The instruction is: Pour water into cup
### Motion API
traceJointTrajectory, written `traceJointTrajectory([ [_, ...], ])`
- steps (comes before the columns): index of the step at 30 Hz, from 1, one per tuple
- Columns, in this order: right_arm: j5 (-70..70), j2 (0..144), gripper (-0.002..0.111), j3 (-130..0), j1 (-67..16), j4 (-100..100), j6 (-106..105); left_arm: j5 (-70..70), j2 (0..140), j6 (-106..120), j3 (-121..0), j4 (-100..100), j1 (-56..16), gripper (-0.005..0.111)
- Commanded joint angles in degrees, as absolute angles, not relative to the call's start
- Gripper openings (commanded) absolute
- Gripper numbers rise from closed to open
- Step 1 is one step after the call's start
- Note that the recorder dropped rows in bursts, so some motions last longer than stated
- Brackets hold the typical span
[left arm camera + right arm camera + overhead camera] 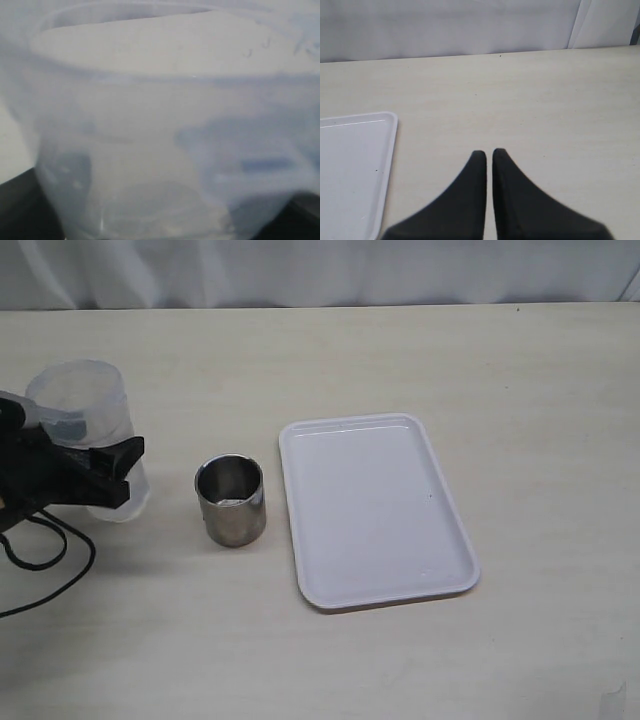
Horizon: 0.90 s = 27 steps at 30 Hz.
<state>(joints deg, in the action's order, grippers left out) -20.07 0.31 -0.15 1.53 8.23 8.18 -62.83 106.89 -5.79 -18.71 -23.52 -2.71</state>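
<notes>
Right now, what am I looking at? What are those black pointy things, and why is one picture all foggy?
This is a robot with two arms, each ending in a black pincer called a gripper. One picture looks at the whole table. The other two come from cameras on the robot's wrists. The foggy picture is the left wrist camera, pressed close to a clear plastic container. The left gripper is closed around that container. The two black points are the right gripper, shut and holding nothing. On the table stand a steel cup and, lying beside it, an empty white tray.
</notes>
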Motion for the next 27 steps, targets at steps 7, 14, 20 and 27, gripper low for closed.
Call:
traceJointTrajectory([
  [7,-19.84,0.00,0.004,0.00,1.89,8.16,8.25,-61.14,106.97,-6.40,-26.95,-23.57,-2.68,0.000],
  [14,-19.84,0.00,0.004,0.00,1.89,8.16,8.25,-58.96,107.10,-8.27,-30.32,-23.57,-2.68,0.000],
  [20,-19.84,0.00,0.004,0.00,1.89,8.16,8.25,-59.36,109.87,-9.43,-32.50,-24.94,-2.68,0.000],
  [27,-19.84,0.00,0.004,0.00,1.89,8.16,8.25,-65.91,114.53,-9.30,-32.95,-25.04,-2.68,0.000],
])
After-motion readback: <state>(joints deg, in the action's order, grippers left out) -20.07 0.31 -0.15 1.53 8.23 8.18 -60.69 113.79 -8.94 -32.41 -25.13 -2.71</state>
